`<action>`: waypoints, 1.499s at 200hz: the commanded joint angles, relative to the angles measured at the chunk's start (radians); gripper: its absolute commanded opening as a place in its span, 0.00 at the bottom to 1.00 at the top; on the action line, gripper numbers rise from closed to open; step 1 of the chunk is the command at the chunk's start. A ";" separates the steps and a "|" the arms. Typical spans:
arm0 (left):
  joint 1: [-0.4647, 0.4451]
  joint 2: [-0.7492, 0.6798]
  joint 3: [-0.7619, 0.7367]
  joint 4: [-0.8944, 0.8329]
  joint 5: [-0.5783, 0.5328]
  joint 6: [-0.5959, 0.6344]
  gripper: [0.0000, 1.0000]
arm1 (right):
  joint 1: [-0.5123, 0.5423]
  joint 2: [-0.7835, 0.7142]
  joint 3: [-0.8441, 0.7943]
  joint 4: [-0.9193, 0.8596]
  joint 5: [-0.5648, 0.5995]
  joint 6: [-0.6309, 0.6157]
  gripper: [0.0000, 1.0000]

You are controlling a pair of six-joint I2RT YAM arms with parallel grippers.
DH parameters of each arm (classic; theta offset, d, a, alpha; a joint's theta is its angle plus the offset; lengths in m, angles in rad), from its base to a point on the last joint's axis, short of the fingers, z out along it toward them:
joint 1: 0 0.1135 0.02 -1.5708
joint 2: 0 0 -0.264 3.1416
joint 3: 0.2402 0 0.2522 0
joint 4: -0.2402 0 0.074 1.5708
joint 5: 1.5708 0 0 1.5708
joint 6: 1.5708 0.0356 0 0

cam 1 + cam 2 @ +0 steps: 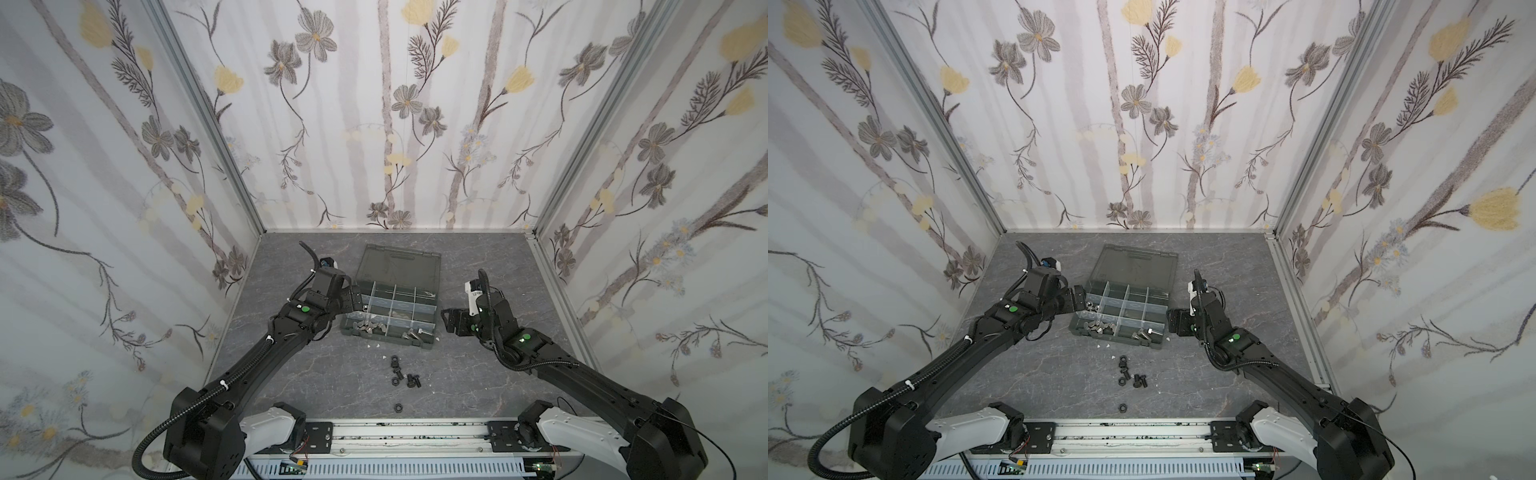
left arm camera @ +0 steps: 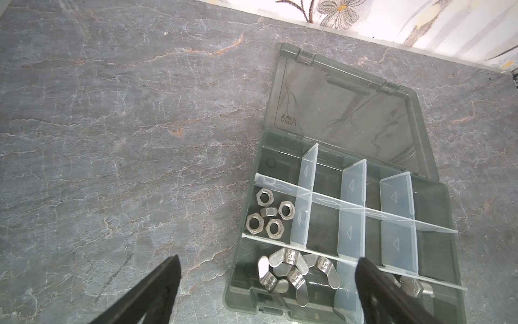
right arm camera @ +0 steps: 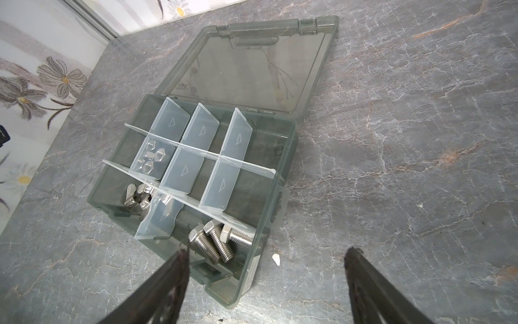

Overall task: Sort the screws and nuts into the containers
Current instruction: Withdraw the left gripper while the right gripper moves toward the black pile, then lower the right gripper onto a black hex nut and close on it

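Five silver hex nuts [image 2: 269,216] sit together in the left-end cell of the middle row of the organiser box [image 1: 384,337], which stands open in the middle of the grey marbled tabletop [image 1: 332,374] (its smoky lid [image 1: 399,262] lies flat behind it). Just in front of them, in the near left cell, you have a heap of silver wing nuts [image 2: 291,272]. Three silver bolts [image 3: 221,241] lie side by side in the near right cell. Your left gripper [image 2: 268,258] hovers at the box's left edge with its jaws spread fully wide and nothing between them. One finger is over the box's near row and the other over the tabletop. Your right gripper [image 3: 267,249] hangs just beside the box's right side, jaws well apart and likewise empty, with one finger by the box's near wall close to the bolts. In both top views, a small cluster of black screws and nuts [image 1: 401,372] lies loose on the tabletop in front of the box, well apart from both grippers. A lone black nut [image 1: 400,407] lies nearer the robot's base. A few tiny white flecks [image 1: 374,345] dot the tabletop by the box's near wall.
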 commanded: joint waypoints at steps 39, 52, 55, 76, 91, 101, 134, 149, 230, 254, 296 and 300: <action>0.002 -0.026 -0.036 0.025 -0.019 -0.041 1.00 | 0.021 0.015 -0.012 0.031 -0.034 0.014 0.85; 0.003 -0.030 -0.042 0.028 -0.019 -0.047 1.00 | 0.039 0.020 -0.016 0.031 -0.038 0.018 0.84; 0.003 -0.031 -0.045 0.028 -0.019 -0.048 1.00 | 0.043 0.022 -0.016 0.031 -0.038 0.019 0.84; 0.003 -0.036 -0.052 0.031 -0.019 -0.052 1.00 | 0.080 0.039 -0.015 0.021 -0.032 0.023 0.83; 0.004 -0.040 -0.055 0.034 -0.021 -0.054 1.00 | 0.111 0.053 -0.013 0.016 -0.027 0.028 0.82; 0.004 -0.041 -0.057 0.035 -0.021 -0.055 1.00 | 0.135 0.062 -0.013 0.016 -0.027 0.035 0.81; 0.004 -0.044 -0.067 0.039 -0.019 -0.063 1.00 | 0.213 0.114 0.003 0.012 -0.026 0.054 0.77; 0.004 -0.047 -0.072 0.041 -0.017 -0.065 1.00 | 0.260 0.140 0.013 0.013 -0.022 0.064 0.75; 0.007 -0.077 -0.095 0.045 -0.018 -0.074 1.00 | 0.427 0.365 0.208 -0.063 0.022 0.046 0.62; 0.009 -0.086 -0.103 0.046 -0.015 -0.079 1.00 | 0.459 0.467 0.273 -0.095 0.023 0.032 0.56; 0.011 -0.107 -0.122 0.047 -0.013 -0.083 1.00 | 0.489 0.584 0.359 -0.184 0.050 0.018 0.49; 0.011 -0.108 -0.122 0.047 -0.013 -0.082 1.00 | 0.491 0.591 0.364 -0.190 0.052 0.017 0.49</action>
